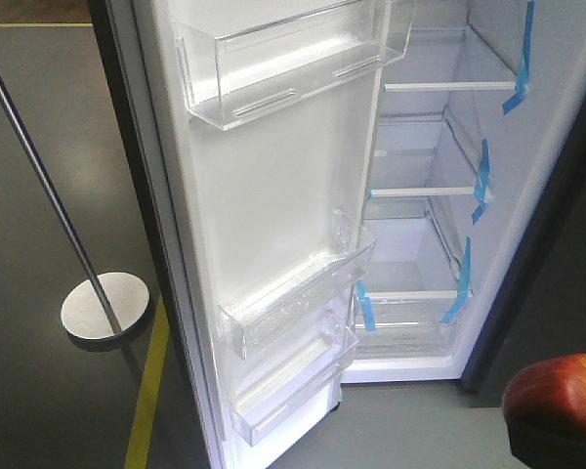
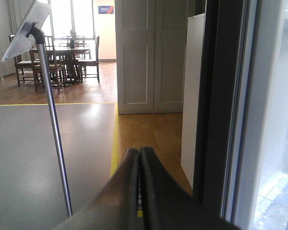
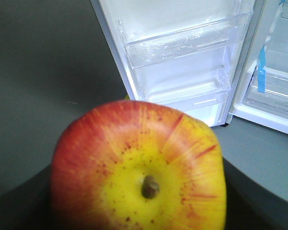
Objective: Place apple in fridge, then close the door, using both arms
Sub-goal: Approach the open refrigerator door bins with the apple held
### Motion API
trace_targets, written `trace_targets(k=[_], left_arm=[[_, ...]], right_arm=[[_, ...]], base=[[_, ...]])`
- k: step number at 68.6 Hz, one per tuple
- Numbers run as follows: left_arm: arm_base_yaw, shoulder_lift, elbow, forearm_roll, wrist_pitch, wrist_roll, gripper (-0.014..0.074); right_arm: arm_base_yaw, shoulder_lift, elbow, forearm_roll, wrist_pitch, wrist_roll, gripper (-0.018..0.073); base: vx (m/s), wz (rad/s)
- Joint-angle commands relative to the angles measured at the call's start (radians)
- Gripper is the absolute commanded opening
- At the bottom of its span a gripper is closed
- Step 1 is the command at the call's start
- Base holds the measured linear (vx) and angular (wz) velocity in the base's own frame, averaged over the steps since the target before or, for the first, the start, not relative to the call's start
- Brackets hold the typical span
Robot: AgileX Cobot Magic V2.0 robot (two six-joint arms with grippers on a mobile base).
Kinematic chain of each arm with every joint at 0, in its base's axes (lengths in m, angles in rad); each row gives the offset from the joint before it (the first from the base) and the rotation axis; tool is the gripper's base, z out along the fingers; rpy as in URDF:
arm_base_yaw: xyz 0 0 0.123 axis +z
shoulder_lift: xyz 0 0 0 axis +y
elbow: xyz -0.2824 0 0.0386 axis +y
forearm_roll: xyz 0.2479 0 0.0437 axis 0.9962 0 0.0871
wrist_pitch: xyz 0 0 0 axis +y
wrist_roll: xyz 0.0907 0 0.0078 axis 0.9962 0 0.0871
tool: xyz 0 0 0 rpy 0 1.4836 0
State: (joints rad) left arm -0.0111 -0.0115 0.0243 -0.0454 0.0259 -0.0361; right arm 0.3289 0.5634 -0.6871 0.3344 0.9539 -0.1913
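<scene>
The red apple [image 3: 139, 177], yellow around its stem, fills the right wrist view, and my right gripper [image 3: 139, 196] is shut on it, with black fingers [image 3: 19, 206] showing at either side. In the front view the apple [image 1: 557, 391] is at the bottom right, low in front of the open fridge [image 1: 557, 117]. The fridge is white inside, with glass shelves [image 1: 449, 86] edged in blue tape. Its door [image 1: 273, 195] stands wide open on the left and carries clear bins [image 1: 293, 293]. My left gripper [image 2: 139, 151] is shut on nothing, just left of the door's dark outer edge [image 2: 216, 96].
A metal pole [image 1: 39, 176] on a round base [image 1: 103, 308] stands left of the door, near a yellow floor line [image 1: 146, 391]. The left wrist view shows white panelled room doors [image 2: 149, 52] and a dining table with chairs [image 2: 62, 52] far behind.
</scene>
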Motion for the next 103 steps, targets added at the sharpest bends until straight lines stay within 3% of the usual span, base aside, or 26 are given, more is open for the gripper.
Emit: trace_targets(k=[1,103], left_arm=[[0.0,-0.015,0.012,-0.01,-0.074,-0.009,-0.0006],[0.0,-0.015,0.012,-0.01,-0.074,-0.009,-0.0006]], right_arm=[[0.0,0.002,-0.028,0.02,-0.069,-0.01,0.0174],[0.0,0.002,-0.028,0.02,-0.069,-0.01,0.0174]], base=[[0.06,0.01],[0.07,0.0]])
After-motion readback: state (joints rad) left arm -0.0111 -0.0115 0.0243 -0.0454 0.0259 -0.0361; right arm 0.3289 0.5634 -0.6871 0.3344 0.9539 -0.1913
